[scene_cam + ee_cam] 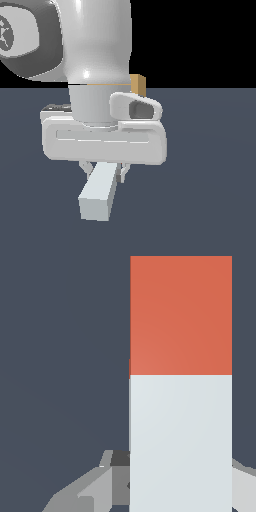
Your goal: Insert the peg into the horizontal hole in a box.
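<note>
My gripper (105, 172) is shut on the peg (97, 192), whose white half sticks out toward the camera in the exterior view. In the wrist view the peg (180, 381) fills the frame lengthwise, white near the fingers (95, 488) and orange-red beyond. The peg is held above the dark floor. Only a small tan corner of the box (138, 84) shows behind the arm in the exterior view. The hole is hidden.
The large white arm and hand body (100, 140) block most of the box in the exterior view. The dark grey-blue floor (210, 190) spreads around the gripper.
</note>
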`<action>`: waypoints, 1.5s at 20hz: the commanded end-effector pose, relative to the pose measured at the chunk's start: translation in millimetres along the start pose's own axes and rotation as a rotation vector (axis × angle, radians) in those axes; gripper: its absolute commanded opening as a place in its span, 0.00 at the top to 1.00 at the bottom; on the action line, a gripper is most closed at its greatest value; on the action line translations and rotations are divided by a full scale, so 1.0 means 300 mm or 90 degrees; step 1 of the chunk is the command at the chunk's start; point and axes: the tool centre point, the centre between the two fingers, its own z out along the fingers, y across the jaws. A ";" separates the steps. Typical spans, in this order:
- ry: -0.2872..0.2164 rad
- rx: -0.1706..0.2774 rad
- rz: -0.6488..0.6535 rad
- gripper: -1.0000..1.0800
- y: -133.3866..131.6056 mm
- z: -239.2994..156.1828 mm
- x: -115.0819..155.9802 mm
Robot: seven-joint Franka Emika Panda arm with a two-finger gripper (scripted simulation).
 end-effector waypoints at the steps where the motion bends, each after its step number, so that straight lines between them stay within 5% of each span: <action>1: 0.000 -0.002 0.014 1.00 -0.047 -0.016 0.055; 17: 0.000 -0.003 0.092 1.00 -0.299 -0.077 0.391; 30: 0.000 -0.003 0.108 1.00 -0.339 -0.090 0.466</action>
